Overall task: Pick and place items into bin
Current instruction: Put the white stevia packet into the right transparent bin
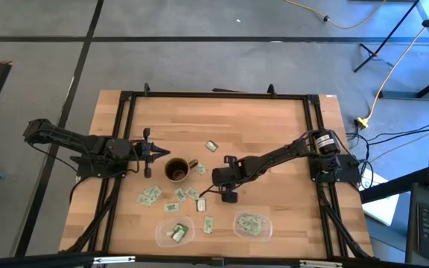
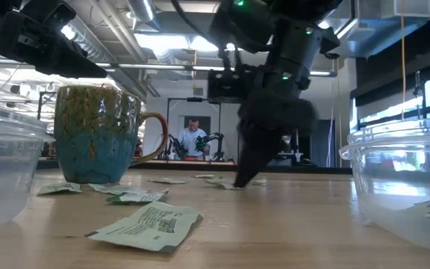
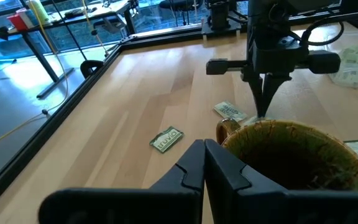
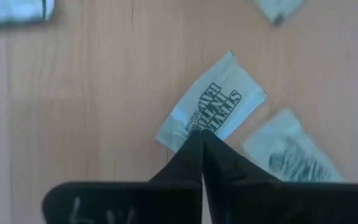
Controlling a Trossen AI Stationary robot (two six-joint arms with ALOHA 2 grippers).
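1. The right gripper (image 4: 202,134) points down at the table just right of the mug, its fingers pressed together on the edge of a white packet (image 4: 211,102) that lies flat on the wood.
2. A second packet (image 4: 291,149) lies just beside the pinched one; other packets (image 1: 150,196) are scattered near the mug on its near side, and one (image 1: 211,146) lies farther back.
3. The brown mug (image 1: 177,170) stands upright between the two arms.
4. Two clear bins sit at the near edge: the left bin (image 1: 174,231) and the right bin (image 1: 252,225) each hold packets.
5. The left gripper (image 3: 204,163) hovers just left of the mug, fingers together, holding nothing.
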